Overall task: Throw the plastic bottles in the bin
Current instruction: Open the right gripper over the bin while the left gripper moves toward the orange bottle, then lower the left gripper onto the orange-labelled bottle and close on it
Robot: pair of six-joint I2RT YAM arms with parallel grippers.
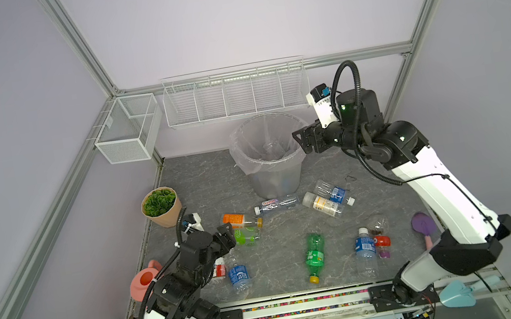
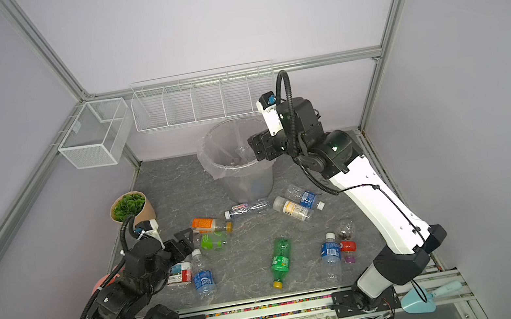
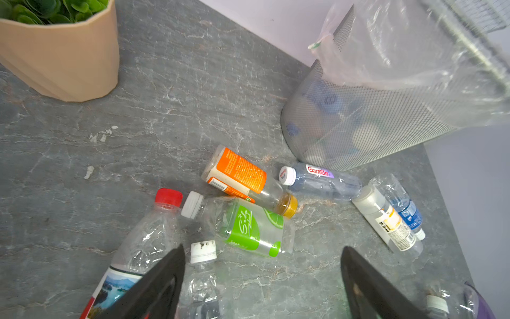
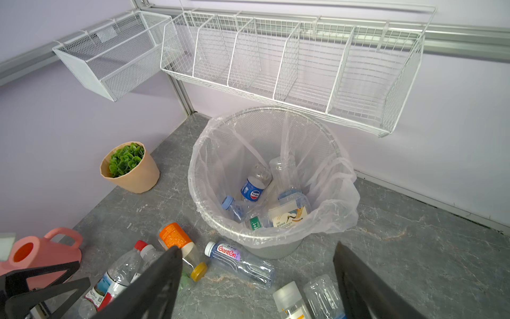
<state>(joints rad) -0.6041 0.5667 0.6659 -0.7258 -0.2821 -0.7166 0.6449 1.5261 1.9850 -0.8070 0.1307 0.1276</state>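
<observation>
Jaws of the left gripper (image 3: 262, 246) stand apart; the green-labelled bottle (image 3: 248, 229) lies ahead between them, long axis nearly crosswise. Right gripper (image 4: 257, 245), apart and empty, faces the bin (image 4: 276, 110).

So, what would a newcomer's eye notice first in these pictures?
The grey mesh bin, bag-lined, stands at the back of the table with bottles inside. Before it more plastic bottles lie scattered, a green bottle brightest near the front. The right claw hangs open by the bin's rim.
</observation>
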